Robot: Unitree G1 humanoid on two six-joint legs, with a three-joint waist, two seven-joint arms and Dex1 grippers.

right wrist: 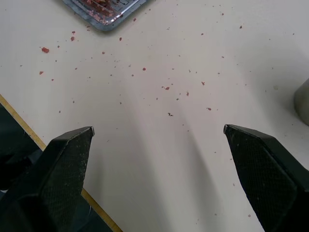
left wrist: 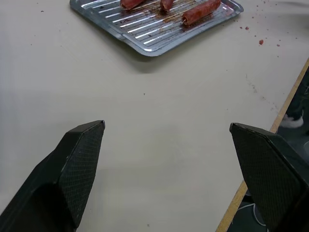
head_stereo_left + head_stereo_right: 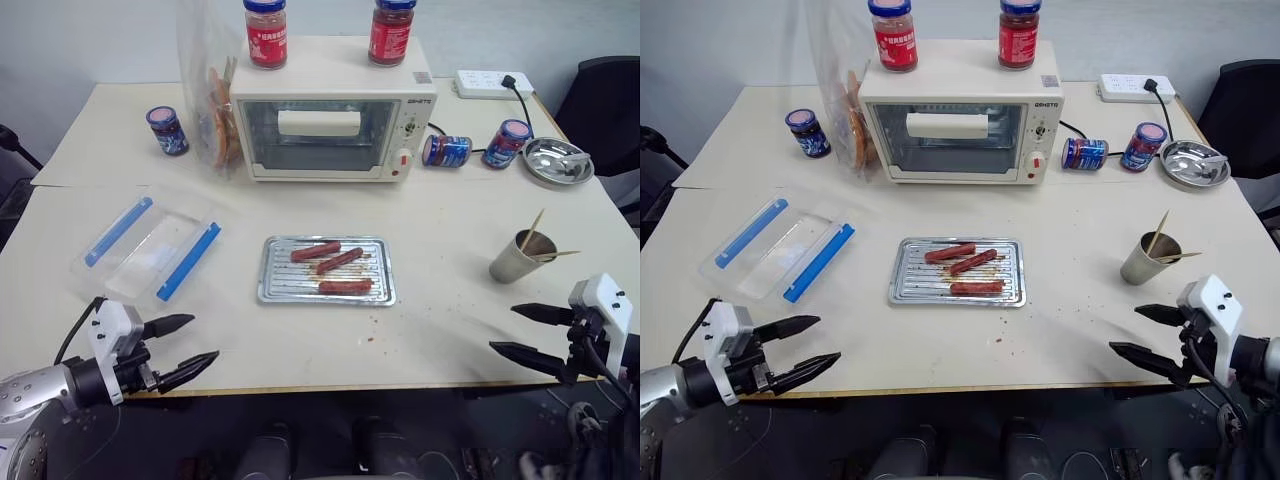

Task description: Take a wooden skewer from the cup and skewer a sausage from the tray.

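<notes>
The tray (image 3: pixel 275 285) lies flat near the middle of the surface (image 3: pixel 450 330), a little toward its near edge, with three sausages on its ridged bottom. One sausage (image 3: pixel 316 251) lies toward the tray's far rim, a second sausage (image 3: pixel 340 261) sits slanted just beside it, and a third sausage (image 3: pixel 346 287) rests along the near rim. Reddish crumbs dot the surface between the tray and the near right corner.

The cup (image 3: pixel 513 262) stands upright toward the right edge of the surface, well apart from the tray. One wooden skewer (image 3: pixel 533 229) rises from it, leaning toward the far side, and another skewer (image 3: pixel 556 255) juts out sideways toward the right edge.

The left gripper (image 3: pixel 182 348) hangs at the near left corner of the surface, its two black fingers spread wide and holding nothing, pointed toward the tray. The right gripper (image 3: pixel 525 332) sits at the near right corner, just on the near side of the cup and not touching it, its fingers likewise spread wide and empty.

A clear plastic box with blue clips (image 3: pixel 150 247) rests toward the left edge. Along the far side stands a white toaster oven (image 3: pixel 330 112) with two red jars (image 3: pixel 266 32) on top, and a shallow steel bowl (image 3: pixel 557 160) sits near the far right corner.
</notes>
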